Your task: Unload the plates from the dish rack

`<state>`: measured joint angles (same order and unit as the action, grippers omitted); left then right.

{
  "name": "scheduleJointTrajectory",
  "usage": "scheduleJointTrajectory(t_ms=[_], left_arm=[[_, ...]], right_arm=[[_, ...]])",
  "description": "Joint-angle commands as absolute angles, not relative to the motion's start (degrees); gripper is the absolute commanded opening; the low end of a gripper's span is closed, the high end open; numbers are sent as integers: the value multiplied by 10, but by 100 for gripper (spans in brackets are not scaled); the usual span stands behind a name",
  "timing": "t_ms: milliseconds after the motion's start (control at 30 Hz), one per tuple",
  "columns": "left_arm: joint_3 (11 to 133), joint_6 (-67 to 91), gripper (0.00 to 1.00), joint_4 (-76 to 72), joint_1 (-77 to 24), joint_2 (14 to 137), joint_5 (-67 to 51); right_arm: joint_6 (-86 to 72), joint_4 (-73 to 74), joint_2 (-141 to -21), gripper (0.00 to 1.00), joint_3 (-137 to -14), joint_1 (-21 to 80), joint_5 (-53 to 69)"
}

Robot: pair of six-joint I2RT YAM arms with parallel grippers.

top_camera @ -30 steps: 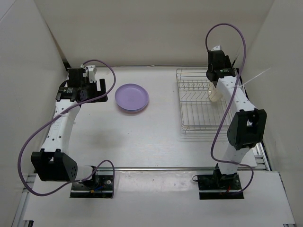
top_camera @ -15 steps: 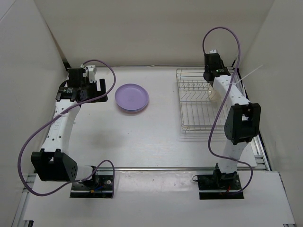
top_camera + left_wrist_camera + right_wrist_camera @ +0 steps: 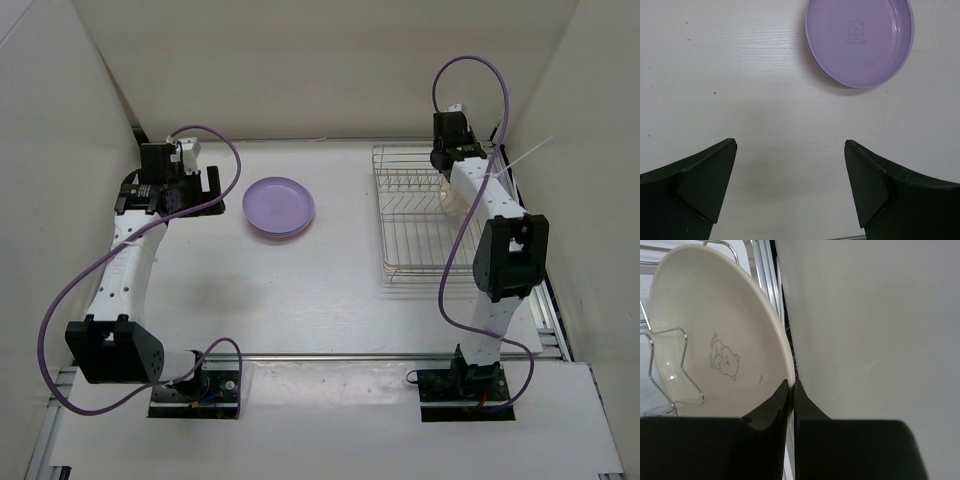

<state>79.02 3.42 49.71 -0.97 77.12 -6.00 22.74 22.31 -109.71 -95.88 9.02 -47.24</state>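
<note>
Left gripper (image 3: 790, 143) open; right gripper (image 3: 791, 385) clamped on a cream plate (image 3: 715, 335).
The left jaws stand wide apart above the white table (image 3: 300, 290), where the purple plate (image 3: 279, 206) lies flat near the centre. Farther right, the dish rack (image 3: 400, 255) holds the cream plate on edge among its wires, the right fingertips pinched together on its rim.

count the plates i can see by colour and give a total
purple plate: 1
cream plate: 1
total: 2 plates in view
</note>
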Motion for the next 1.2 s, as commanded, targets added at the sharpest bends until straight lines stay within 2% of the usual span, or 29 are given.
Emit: scheduleJointTrajectory(t_ms=[0, 67, 533, 900, 1000, 1133, 1167], left_arm=[[799, 33, 100, 491, 2, 754, -83], [799, 33, 100, 491, 2, 759, -91], [794, 26, 100, 486, 7, 759, -96], [762, 7, 100, 444, -5, 741, -100], [783, 7, 100, 425, -5, 741, -168], [822, -49, 100, 413, -27, 767, -367], [822, -54, 100, 404, -33, 773, -464]], right_arm=[[228, 208, -1102, 4, -983, 91, -499], [228, 208, -1102, 0, -983, 91, -510], [326, 165, -1055, 0, -1009, 101, -598], [385, 137, -921, 0, -1029, 101, -622], [358, 185, -875, 0, -1013, 114, -597], [245, 348, -819, 0, -1019, 142, -423], [212, 372, -811, 0, -1007, 148, -373]])
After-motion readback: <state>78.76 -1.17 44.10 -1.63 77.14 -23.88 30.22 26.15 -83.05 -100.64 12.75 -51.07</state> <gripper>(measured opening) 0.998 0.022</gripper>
